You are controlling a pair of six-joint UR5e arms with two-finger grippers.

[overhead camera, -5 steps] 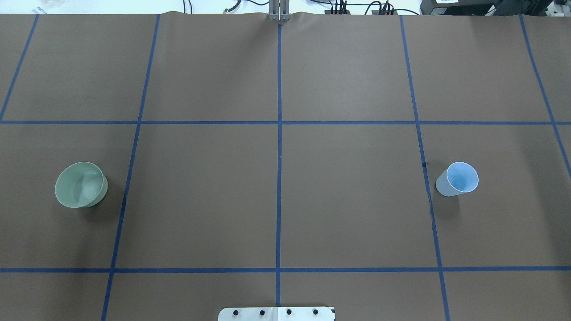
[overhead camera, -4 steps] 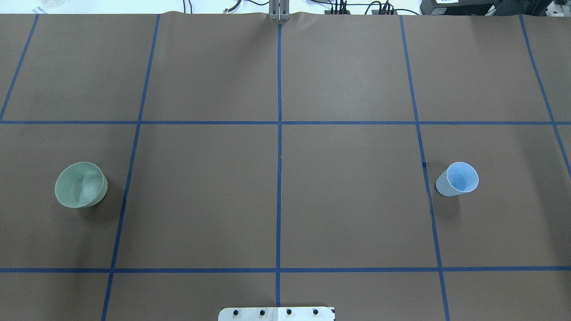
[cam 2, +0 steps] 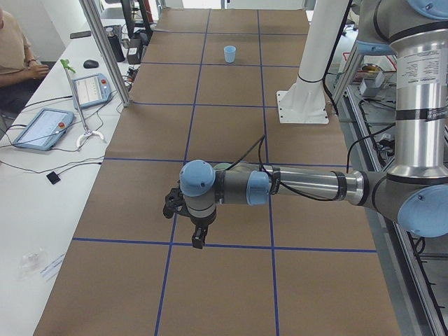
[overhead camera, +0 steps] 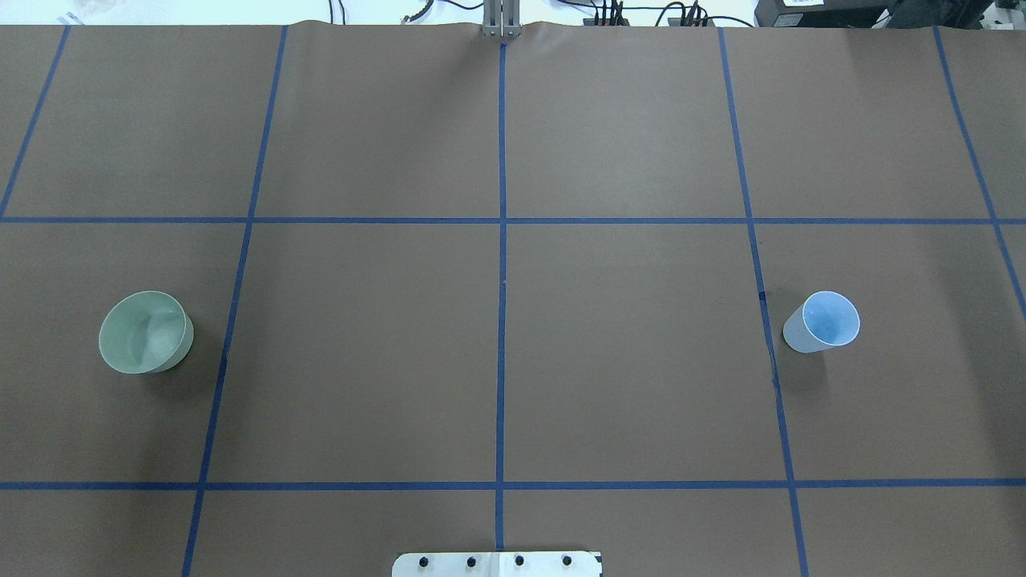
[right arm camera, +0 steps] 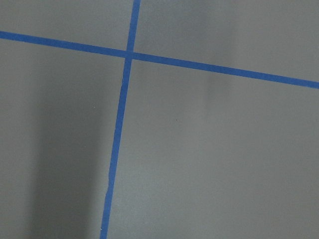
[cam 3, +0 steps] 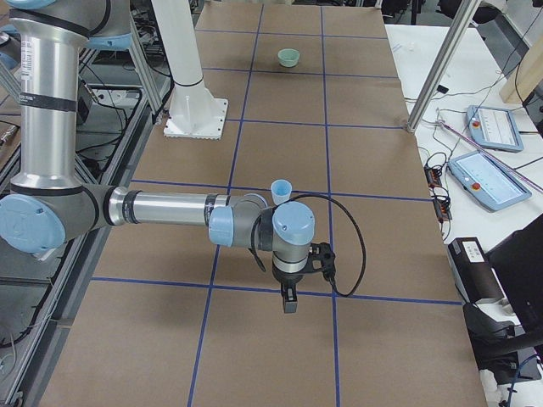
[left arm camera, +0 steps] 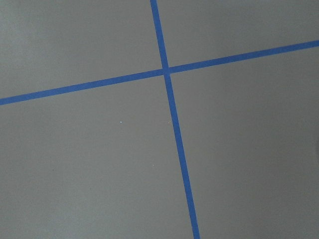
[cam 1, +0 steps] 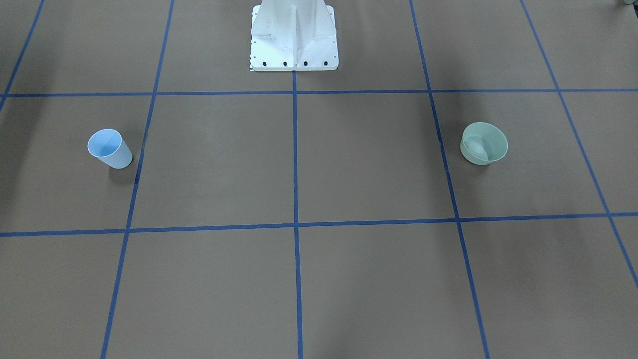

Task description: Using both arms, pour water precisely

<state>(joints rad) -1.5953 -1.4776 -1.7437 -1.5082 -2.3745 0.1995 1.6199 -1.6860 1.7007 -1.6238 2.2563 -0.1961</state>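
Observation:
A pale green bowl (overhead camera: pixel 146 332) stands on the table's left, also in the front view (cam 1: pixel 483 143) and far off in the right side view (cam 3: pixel 289 58). A pale patch inside it may be water; I cannot tell. A light blue cup (overhead camera: pixel 822 322) stands upright on the right, also in the front view (cam 1: pixel 109 148). Both grippers show only in the side views. The left gripper (cam 2: pixel 198 238) hangs over the table's left end, and the arm hides the bowl there. The right gripper (cam 3: pixel 289 301) hangs near the blue cup (cam 3: pixel 281 190). I cannot tell whether either is open or shut.
Brown paper (overhead camera: pixel 625 353) with a grid of blue tape lines (overhead camera: pixel 501 320) covers the table. The white pedestal base (cam 1: pixel 294 37) stands at the robot's edge. Both wrist views show only paper and tape. Tablets and cables lie on side benches (cam 2: pixel 42 126).

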